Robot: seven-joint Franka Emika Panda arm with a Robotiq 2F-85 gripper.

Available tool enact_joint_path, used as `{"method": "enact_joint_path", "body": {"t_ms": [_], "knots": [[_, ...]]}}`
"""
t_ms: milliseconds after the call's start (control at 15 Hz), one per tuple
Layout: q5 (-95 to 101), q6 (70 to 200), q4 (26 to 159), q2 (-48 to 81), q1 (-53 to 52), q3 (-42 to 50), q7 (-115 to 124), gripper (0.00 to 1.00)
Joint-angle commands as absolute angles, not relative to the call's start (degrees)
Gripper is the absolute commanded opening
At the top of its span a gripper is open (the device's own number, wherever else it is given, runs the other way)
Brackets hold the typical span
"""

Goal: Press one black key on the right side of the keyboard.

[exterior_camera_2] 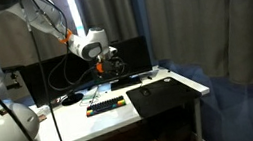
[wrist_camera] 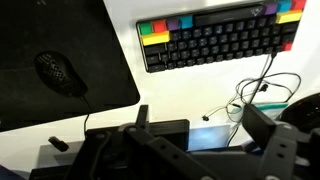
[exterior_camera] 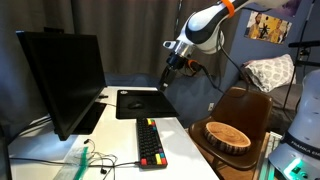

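The keyboard (exterior_camera: 150, 142) is narrow, with mostly black keys and red, yellow and green ones at its ends. It lies on the white desk in both exterior views (exterior_camera_2: 105, 106) and across the top of the wrist view (wrist_camera: 215, 40). My gripper (exterior_camera: 166, 78) hangs high above the desk beside the black mat, well apart from the keyboard, and also shows in an exterior view (exterior_camera_2: 112, 71). In the wrist view its two fingers (wrist_camera: 200, 125) stand wide apart with nothing between them.
A flat black square mat (exterior_camera: 138, 102) with a black mouse (wrist_camera: 60, 72) lies beside the keyboard. A large monitor (exterior_camera: 62, 75) stands on the desk. Cables (wrist_camera: 255, 95) lie near the keyboard. A round slice of wood (exterior_camera: 228, 135) sits on a chair beside the desk.
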State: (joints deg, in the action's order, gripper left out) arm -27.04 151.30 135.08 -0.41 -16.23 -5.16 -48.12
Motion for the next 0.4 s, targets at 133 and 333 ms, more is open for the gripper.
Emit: {"method": "enact_joint_path", "body": {"t_ms": [133,333], "knots": [[-26.76,144.56,134.68,-4.88,-14.27,-6.77,-46.97,1.0],[-26.75,144.63,134.74,-4.47,-14.14,-6.87,-46.97,1.0]]}}
